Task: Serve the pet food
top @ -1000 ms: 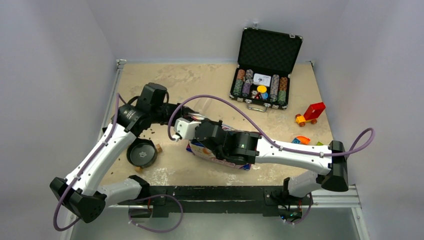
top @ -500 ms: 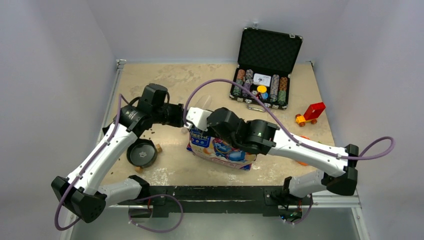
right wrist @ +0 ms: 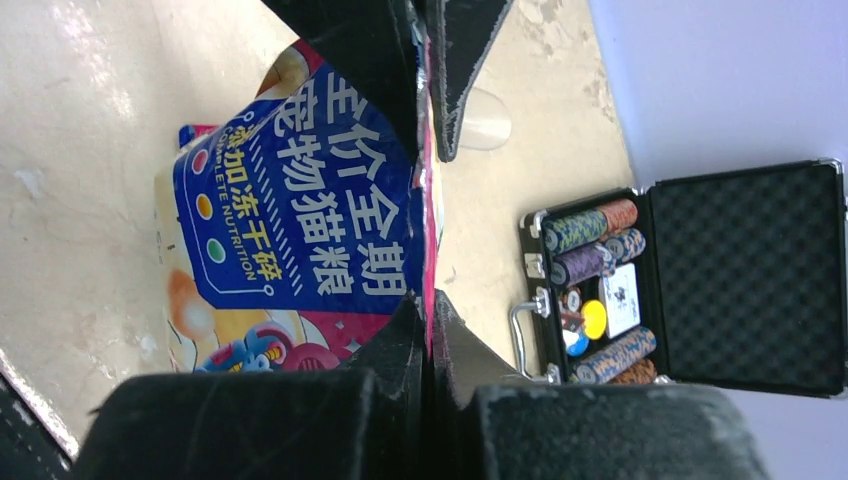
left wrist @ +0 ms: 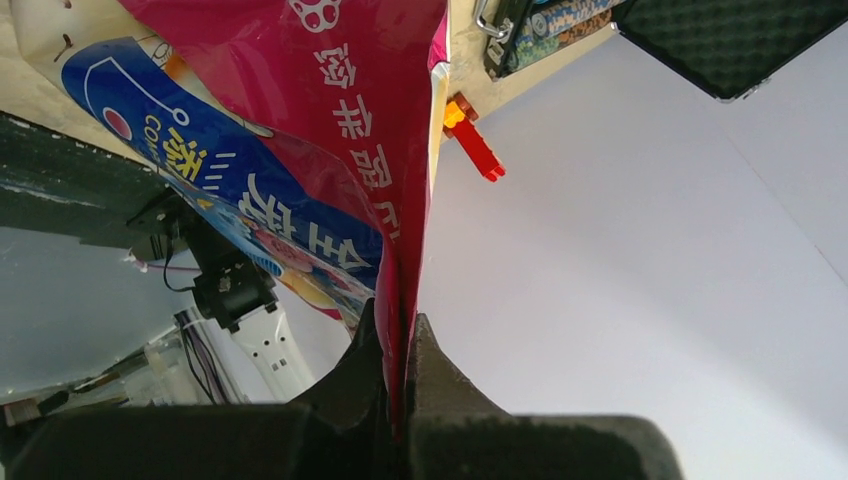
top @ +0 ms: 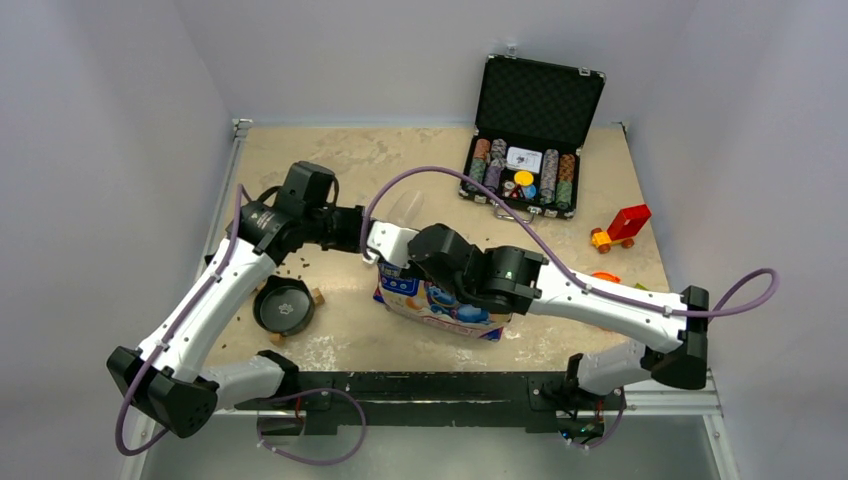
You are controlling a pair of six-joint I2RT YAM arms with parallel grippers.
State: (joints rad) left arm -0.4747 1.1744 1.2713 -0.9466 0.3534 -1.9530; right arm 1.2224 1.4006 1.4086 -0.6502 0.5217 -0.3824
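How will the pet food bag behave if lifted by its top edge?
Probably floppy: the bag creases where the left gripper pinches it. It may sag, since the right gripper holds only the thin top edge. Its glossy print suggests slipperiness.

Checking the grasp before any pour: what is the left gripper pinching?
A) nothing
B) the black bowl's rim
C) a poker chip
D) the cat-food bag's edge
D: in the left wrist view the left gripper is shut on the red edge of the cat-food bag.
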